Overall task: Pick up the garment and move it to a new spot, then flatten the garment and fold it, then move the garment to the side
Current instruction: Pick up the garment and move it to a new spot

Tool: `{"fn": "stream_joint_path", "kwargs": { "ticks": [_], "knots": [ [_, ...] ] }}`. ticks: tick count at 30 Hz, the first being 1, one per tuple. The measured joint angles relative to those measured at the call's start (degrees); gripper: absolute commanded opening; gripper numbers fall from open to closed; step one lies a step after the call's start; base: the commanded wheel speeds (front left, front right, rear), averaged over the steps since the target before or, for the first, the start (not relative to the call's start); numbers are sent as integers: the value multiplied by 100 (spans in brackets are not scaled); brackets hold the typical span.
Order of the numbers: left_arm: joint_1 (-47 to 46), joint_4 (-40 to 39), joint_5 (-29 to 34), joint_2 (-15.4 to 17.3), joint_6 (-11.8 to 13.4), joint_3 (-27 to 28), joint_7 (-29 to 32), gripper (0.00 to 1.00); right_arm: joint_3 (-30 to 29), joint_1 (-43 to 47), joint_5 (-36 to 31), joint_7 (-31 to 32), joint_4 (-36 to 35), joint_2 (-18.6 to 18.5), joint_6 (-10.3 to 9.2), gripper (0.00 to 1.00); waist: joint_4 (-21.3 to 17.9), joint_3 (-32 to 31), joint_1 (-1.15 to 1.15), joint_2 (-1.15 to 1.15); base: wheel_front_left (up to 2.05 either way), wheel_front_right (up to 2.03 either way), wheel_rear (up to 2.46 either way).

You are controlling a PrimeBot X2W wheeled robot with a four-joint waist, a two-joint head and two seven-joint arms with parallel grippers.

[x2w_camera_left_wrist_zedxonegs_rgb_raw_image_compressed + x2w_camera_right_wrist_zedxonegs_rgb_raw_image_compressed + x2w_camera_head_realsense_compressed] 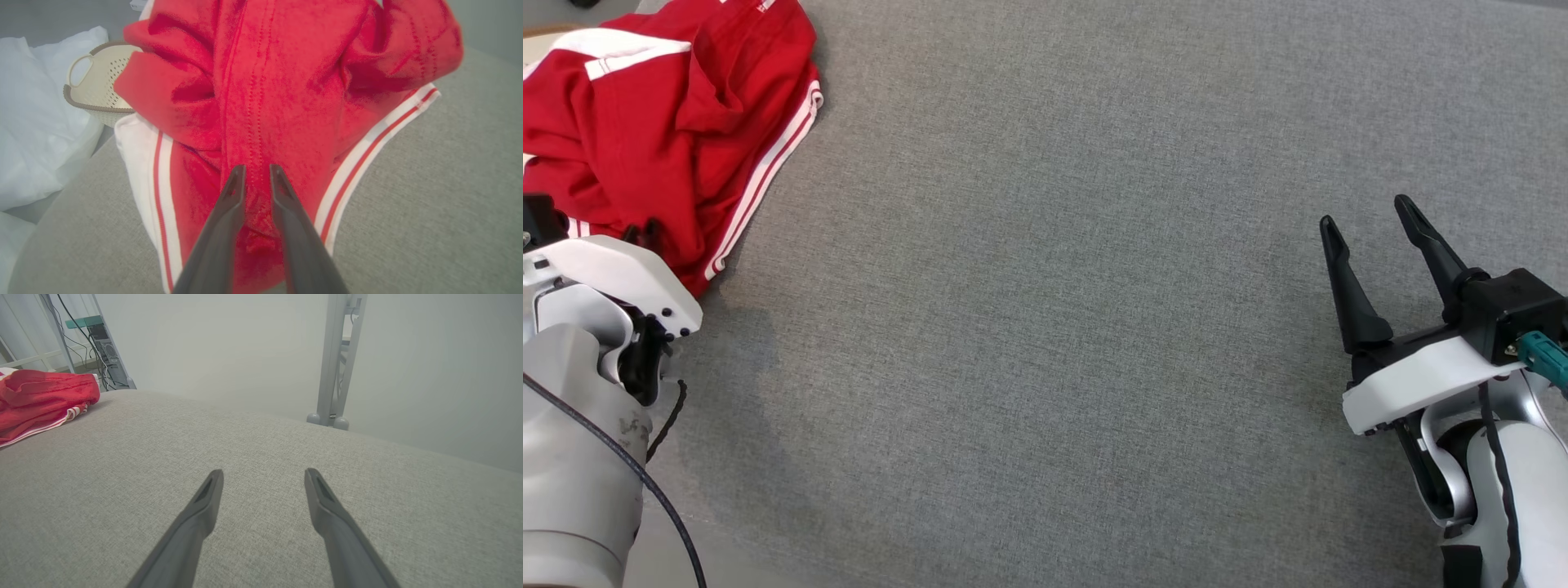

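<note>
1. A grey woven surface [1054,327], flat and finely textured, covers most of the head view. In the right wrist view a pale wall and a slim metal post [339,355] with rounded feet stand beyond its far edge.
2. The garment [645,122] lies crumpled in the upper left of the head view. It is soft red cloth, thick with folds, edged with white bands split by a thin red stripe.
3. The left gripper [257,169] is at the garment's near edge. In the left wrist view its two long dark fingers stand almost together, with a stitched ridge of red cloth pinched in the narrow gap between them.
4. In the head view that gripper's smooth white casing sits at the left edge, its dark tips just poking into the red folds.
5. The right gripper [1368,214] is at the right of the head view, well apart from the garment. Its tapered fingers spread wide in a V, with nothing between them, over bare grey weave.
6. In the upper left of the left wrist view, a cream perforated basket [98,77] with a brown rim and a loop handle sits behind the garment, beside a rumpled white sheet [36,134].
</note>
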Motion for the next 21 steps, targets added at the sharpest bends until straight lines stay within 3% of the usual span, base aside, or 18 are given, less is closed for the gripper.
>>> {"fn": "stream_joint_path", "kwargs": {
  "ticks": [10, 17, 18, 19, 21],
  "knots": [
    [-326, -7, 167, 302, 100, -80, -967, 0, -77, 90, 1, -70, 71, 42, 0, 100, 26, -300, 0, 0, 0, 0, 0],
    [-550, -587, 291, 523, 355, -32, -1298, 0, -151, 142, 25, -215, 124, 137, 0, 100, 49, -635, 0, 0, 0, 0, 0],
    [-535, -731, 311, 531, 383, -4, -1306, 36, -154, 165, 41, -226, 132, 154, 0, 100, 52, -693, 0, 0, 0, 0, 0],
    [-500, -881, 315, 524, 401, 26, -1314, 95, -168, 197, 52, -261, 133, 169, 0, 100, 55, -752, 0, 0, 0, 0, 0],
    [-307, -1391, 365, 517, 498, 130, -1315, 100, -202, 252, 57, -279, 133, 189, 0, 100, 69, -866, 0, 0, 0, 0, 0]
  ]
}}
